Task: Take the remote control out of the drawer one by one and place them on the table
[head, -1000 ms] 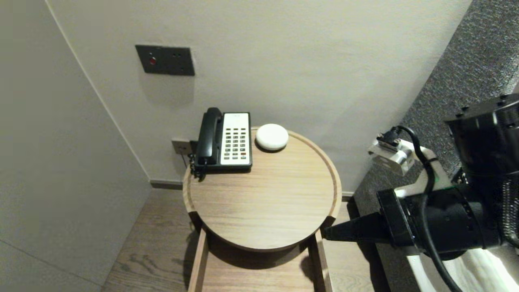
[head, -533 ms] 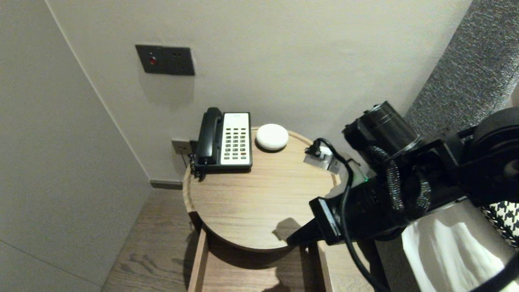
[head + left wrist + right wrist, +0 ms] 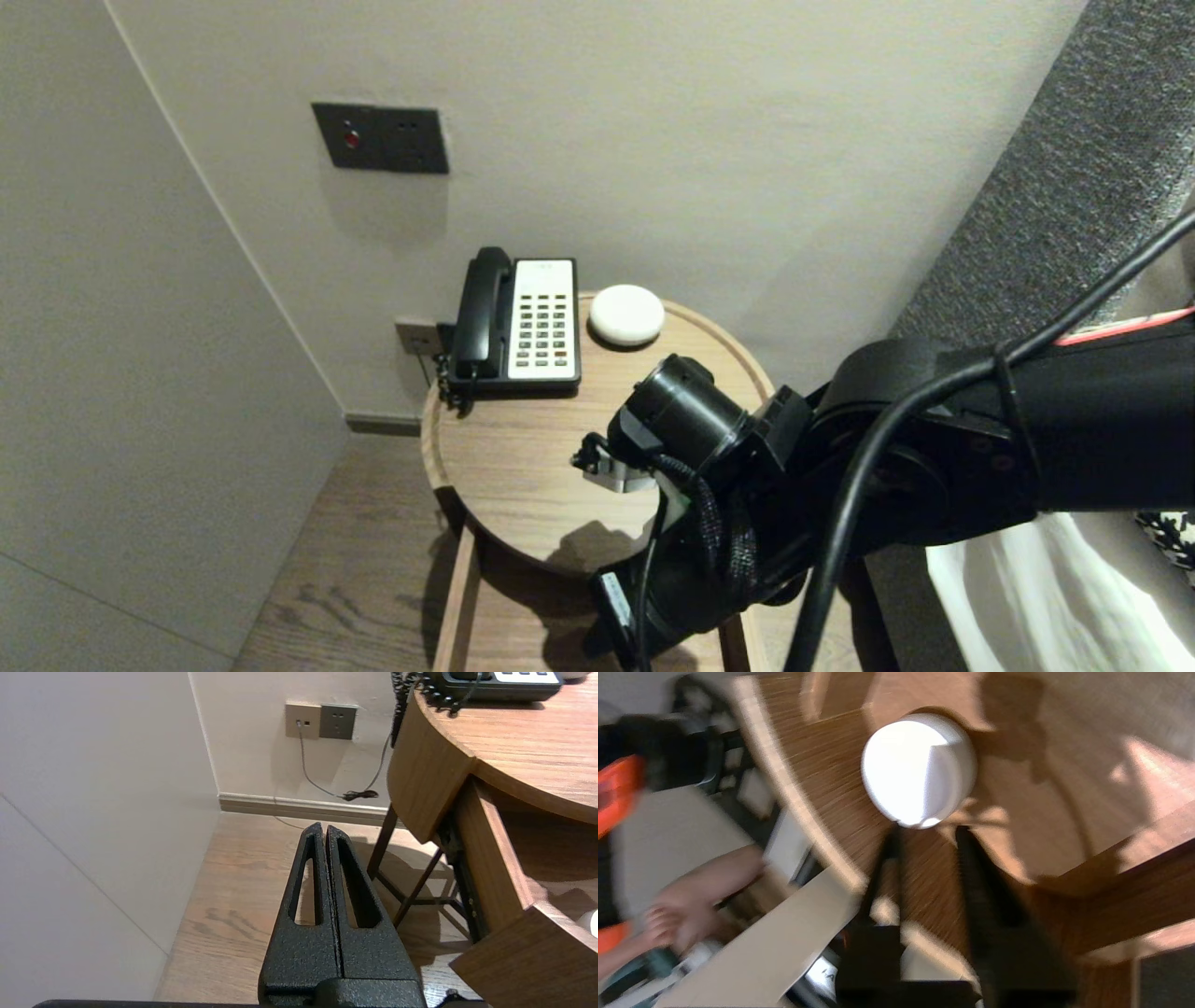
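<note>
The right tool [image 3: 927,835] points down into the open drawer [image 3: 495,858], and its two fingers stand apart with a clear gap between them. Just in front of the tips lies a white round thing [image 3: 917,767] on the drawer's wooden bottom. It sits in line with the gap, so the fingers look set to come on both sides of it; whether they touch it already, I cannot tell. In the head view the right arm [image 3: 934,467] bends down past the front edge of the table [image 3: 523,467], which hides part of the drawer's inside from that camera.

The left tool [image 3: 325,828] is parked low beside the table, above the floor [image 3: 243,891], with its fingers pressed together and nothing between them.

The drawer is pulled out under the round top, I think so that its inside can be reached from above. On the table, a phone [image 3: 518,322] stands at the back against the wall, probably because its cord goes down to the socket [image 3: 321,721]. A white disc [image 3: 625,315] lies just beside it. The table is light wood with a raised rim. The room is a corner with pale walls, a dark switch plate [image 3: 378,138] and a grey padded headboard [image 3: 1055,187] on the right.
</note>
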Tool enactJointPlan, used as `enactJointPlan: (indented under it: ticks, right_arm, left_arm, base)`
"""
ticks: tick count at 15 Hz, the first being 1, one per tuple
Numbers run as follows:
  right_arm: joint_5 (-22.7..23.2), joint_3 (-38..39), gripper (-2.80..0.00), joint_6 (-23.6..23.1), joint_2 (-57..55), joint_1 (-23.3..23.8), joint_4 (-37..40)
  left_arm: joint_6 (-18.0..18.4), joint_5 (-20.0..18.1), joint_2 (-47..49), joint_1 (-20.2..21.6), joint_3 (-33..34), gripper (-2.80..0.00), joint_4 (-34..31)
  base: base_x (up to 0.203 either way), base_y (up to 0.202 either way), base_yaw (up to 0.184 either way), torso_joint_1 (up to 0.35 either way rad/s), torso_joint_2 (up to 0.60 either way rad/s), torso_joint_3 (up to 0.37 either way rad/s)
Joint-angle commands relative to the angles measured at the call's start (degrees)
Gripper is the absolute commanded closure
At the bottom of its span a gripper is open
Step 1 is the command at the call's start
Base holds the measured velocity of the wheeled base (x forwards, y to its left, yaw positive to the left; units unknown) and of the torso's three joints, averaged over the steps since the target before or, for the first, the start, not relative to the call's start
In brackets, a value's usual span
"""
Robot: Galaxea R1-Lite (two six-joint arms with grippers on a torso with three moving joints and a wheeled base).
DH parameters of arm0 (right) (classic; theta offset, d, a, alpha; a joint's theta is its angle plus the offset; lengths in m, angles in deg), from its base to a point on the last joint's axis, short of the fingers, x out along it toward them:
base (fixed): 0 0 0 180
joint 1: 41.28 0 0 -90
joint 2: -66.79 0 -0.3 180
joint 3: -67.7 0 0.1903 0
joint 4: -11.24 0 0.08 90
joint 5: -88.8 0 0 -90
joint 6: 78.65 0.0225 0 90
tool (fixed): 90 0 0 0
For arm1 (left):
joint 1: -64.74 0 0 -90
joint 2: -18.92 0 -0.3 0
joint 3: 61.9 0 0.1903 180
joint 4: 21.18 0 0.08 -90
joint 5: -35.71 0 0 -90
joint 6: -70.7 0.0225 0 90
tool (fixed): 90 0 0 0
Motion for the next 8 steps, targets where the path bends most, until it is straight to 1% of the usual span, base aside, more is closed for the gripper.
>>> enactJointPlan:
  ticks: [1,3,4,5,8]
  right_arm:
    - [-3.2,-1.7,-2.80,0.2,-3.6,-0.9,0.5]
    - [-5.1,-3.4,-2.80,0.2,-5.4,-1.2,1.4]
    - [-6.6,-4.8,-2.80,0.4,-7.1,-1.3,2.7]
    - [-9.3,-6.5,-2.80,0.5,-8.3,-1.9,4.4]
    - [-10.5,-9.3,-2.80,0.6,-8.9,-3.4,5.7]
  left_arm:
    - [0.0,0.0,0.0,0.0,0.0,0.00,0.0]
    - [0.0,0.0,0.0,0.0,0.0,0.00,-0.1]
    - [0.0,0.0,0.0,0.0,0.0,0.00,0.0]
    - [0.0,0.0,0.1,0.0,0.0,0.00,0.0]
    - [0.0,0.0,0.1,0.0,0.0,0.00,0.0]
  base:
    - [0.000,0.000,0.000,0.000,0.00,0.000]
    - [0.000,0.000,0.000,0.000,0.00,0.000]
    - [0.000,0.000,0.000,0.000,0.00,0.000]
    - [0.000,0.000,0.000,0.000,0.00,0.000]
    - [0.000,0.000,0.000,0.000,0.00,0.000]
